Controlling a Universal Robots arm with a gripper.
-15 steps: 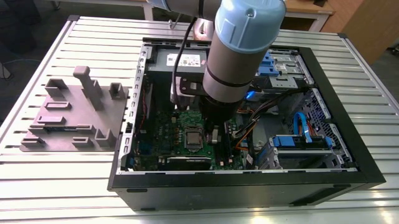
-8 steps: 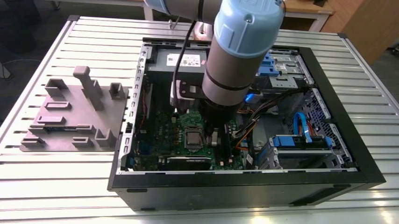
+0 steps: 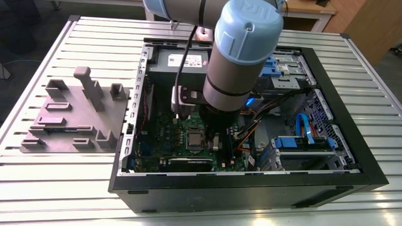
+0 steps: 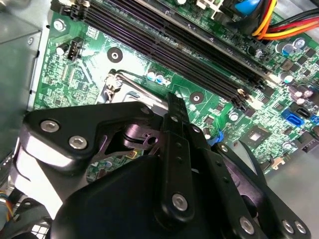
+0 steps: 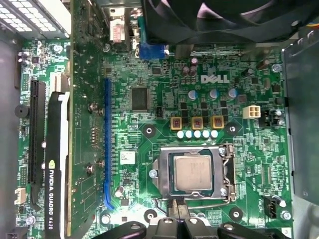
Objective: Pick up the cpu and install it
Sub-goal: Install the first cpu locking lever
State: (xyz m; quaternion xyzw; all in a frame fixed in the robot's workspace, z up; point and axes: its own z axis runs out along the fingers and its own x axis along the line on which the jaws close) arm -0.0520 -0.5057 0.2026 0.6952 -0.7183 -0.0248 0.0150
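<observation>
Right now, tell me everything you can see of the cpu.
The cpu is a small, flat, square chip with a dull silver-grey metal top. It lies flat and square inside the metal-framed socket on the green motherboard. Its top is bare; the gripper hangs close beside the socket, not touching the chip.

grey cylindrical arm [image 3: 236, 70], pale blue rounded joint cap [image 3: 251, 28], black band [image 3: 229, 90] near wrist, thin black cable [image 3: 183, 61] along side, white bracket [image 3: 182, 96], small blue light [image 3: 250, 101]; gripper [image 4: 175, 119] matte black, angular link plates [image 4: 84, 129], silver screw heads [image 4: 179, 201]
</observation>
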